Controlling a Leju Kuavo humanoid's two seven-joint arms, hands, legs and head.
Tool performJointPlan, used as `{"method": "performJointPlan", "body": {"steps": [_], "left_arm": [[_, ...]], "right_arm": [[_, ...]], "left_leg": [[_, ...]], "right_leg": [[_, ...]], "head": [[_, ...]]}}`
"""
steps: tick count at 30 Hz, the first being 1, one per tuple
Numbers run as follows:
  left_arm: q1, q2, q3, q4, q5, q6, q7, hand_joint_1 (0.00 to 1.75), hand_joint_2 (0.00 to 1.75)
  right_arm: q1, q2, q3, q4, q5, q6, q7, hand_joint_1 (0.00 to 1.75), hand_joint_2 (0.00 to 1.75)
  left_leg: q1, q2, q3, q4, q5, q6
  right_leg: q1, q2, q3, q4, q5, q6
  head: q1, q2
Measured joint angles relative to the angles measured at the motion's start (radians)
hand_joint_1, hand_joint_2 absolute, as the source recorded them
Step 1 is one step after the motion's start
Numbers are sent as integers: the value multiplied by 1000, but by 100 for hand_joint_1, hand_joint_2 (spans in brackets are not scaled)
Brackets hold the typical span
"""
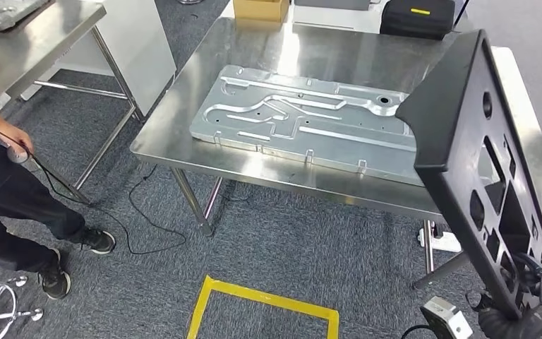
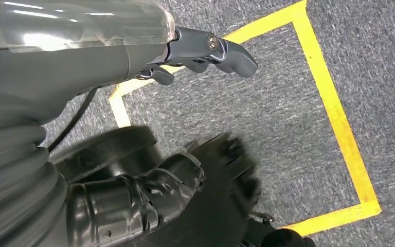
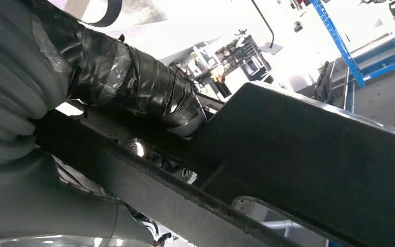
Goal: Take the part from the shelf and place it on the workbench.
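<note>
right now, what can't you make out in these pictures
- Right robot hand: its grip on the black plastic part is hidden by the part, both in the right wrist view and at the head view's lower edge.
- Workbench: its right side is hidden behind the part in the head view.
- Left robot hand: blurred dark shapes below it in the left wrist view.

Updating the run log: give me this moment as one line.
right hand: holds black part, raised upright | left hand: hangs over carpet | workbench: metal plate on it
</note>
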Motion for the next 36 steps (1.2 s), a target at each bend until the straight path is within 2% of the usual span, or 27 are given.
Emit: {"method": "performJointPlan", "body": {"steps": [1,2,3,4,6,7,8,10,12,14,16,17,18,19,20,21,23,24,26,27,29,30,32,33,34,35,36], "left_arm": [[1,0,0,0,-1,0,0,0,175],[3,0,0,0,-2,0,0,0,175],[5,0,0,0,-2,0,0,0,175],[6,0,-1,0,-3,0,0,0,175],[7,0,-1,0,-5,0,-2,0,175],[7,1,-1,0,-5,0,-3,0,175],[5,1,-2,0,-5,0,-4,0,175],[4,1,-3,0,-5,0,-6,0,175],[5,2,-5,0,-5,0,-5,0,175],[4,2,-5,0,-5,0,-4,0,175],[1,2,-6,0,-5,0,-3,0,175],[2,2,-6,0,-5,0,-3,0,175],[4,2,-7,0,-5,0,-3,0,175],[6,2,-7,0,-5,0,-2,0,175],[8,2,-7,0,-5,0,-2,0,175],[9,1,-7,0,-5,0,-2,0,175],[7,1,-7,1,-5,0,-2,0,175],[6,1,-7,1,-6,0,-2,0,175],[1,2,-8,1,-6,1,-1,0,175],[1,2,-8,1,-7,2,-1,0,175],[0,2,-9,1,-10,2,-1,0,175],[0,2,-9,1,-11,2,-1,0,175],[2,2,-11,1,-11,2,-1,0,175],[4,2,-12,1,-11,2,0,0,175],[5,2,-12,1,-11,2,0,0,175],[6,2,-13,1,-11,2,0,0,175],[6,2,-14,1,-11,2,0,0,175]], "right_arm": [[-1,-2,-1,0,0,0,0,175,175],[-1,-4,-3,0,0,0,1,175,175],[-2,-6,-4,0,0,0,3,175,175],[-2,-8,-6,0,0,0,6,175,175],[-5,-13,-7,0,0,0,11,175,175],[-7,-15,-8,1,0,0,13,175,175],[-9,-18,-9,1,0,0,15,175,175],[-11,-23,-12,1,1,0,18,175,175],[-12,-28,-14,1,1,0,22,175,175],[-16,-33,-16,1,0,0,25,175,175],[-19,-39,-17,1,-2,0,26,175,175],[-19,-40,-17,1,-2,0,26,175,175],[-18,-42,-17,1,-3,0,27,175,175],[-18,-43,-17,1,-4,0,29,175,175],[-18,-44,-18,1,-5,0,30,175,175],[-18,-46,-18,2,-6,0,31,175,175],[-18,-47,-19,3,-9,0,31,175,175],[-17,-48,-20,4,-11,0,31,175,175],[-15,-48,-22,3,-14,0,31,175,175],[-14,-48,-22,3,-15,0,31,175,175],[-14,-48,-23,2,-15,0,31,175,175],[-15,-48,-23,2,-15,0,31,175,175],[-14,-48,-23,1,-15,0,31,175,175],[-14,-48,-23,1,-15,0,31,175,175],[-14,-48,-23,1,-15,0,31,175,175],[-14,-48,-23,1,-16,0,31,175,175],[-14,-48,-23,1,-18,0,31,175,175]], "left_leg": [[1,0,-45,69,-18,-2],[2,0,-83,117,-22,-3],[2,0,-107,131,-4,-3],[3,0,-110,106,34,-1],[2,0,-77,-12,127,9],[-1,0,-56,-68,151,14],[-5,1,-40,-103,159,19],[-12,1,-24,-133,145,28],[-10,0,1,-154,141,39],[-6,-1,30,-170,136,49],[-6,-1,47,-174,123,55],[-6,-1,55,-174,115,55],[-6,-2,66,-174,106,54],[-5,-2,79,-174,95,51],[-4,-3,95,-174,83,48],[-2,-3,108,-174,70,43],[-2,-4,125,-172,48,32],[-3,-4,129,-172,40,25],[-3,-3,133,-168,38,14],[-2,-2,129,-149,43,9],[0,-1,80,-58,46,2],[1,-1,39,5,35,-1],[1,-1,-43,104,-20,-5],[1,-1,-72,122,-42,-5],[1,-1,-88,112,-44,-3],[0,-1,-90,74,-18,3],[-2,-1,-83,14,35,12]], "right_leg": [[1,-1,6,0,-6,-2],[3,-1,13,0,-13,-3],[4,0,22,0,-21,-3],[4,1,34,0,-29,-3],[6,3,57,-1,-47,1],[7,4,65,-1,-56,6],[6,4,69,-3,-62,12],[6,4,80,-2,-64,25],[3,1,87,12,-62,34],[1,-1,50,81,-81,42],[-1,-1,-35,198,-123,50],[-3,-1,-77,243,-137,54],[-4,-1,-107,261,-137,56],[-5,-1,-119,246,-119,58],[-6,-1,-115,200,-79,58],[-7,-2,-105,138,-23,57],[-2,-3,-88,48,46,47],[1,-2,-87,32,58,38],[4,1,-81,30,48,20],[3,2,-73,26,45,12],[2,2,-48,17,33,0],[3,1,-37,14,25,-4],[6,2,-14,11,6,-8],[7,3,-1,11,-5,-9],[10,4,14,11,-16,-9],[12,5,30,11,-27,-9],[15,5,45,10,-39,-9]], "head": [[0,0],[0,0],[0,0],[0,0],[0,0],[0,0],[0,0],[0,0],[1,0],[2,0],[3,0],[3,0],[3,0],[3,0],[3,0],[4,0],[3,0],[2,0],[1,0],[1,0],[-1,0],[-2,0],[-2,0],[-2,0],[-2,0],[-2,0],[-2,0]]}}
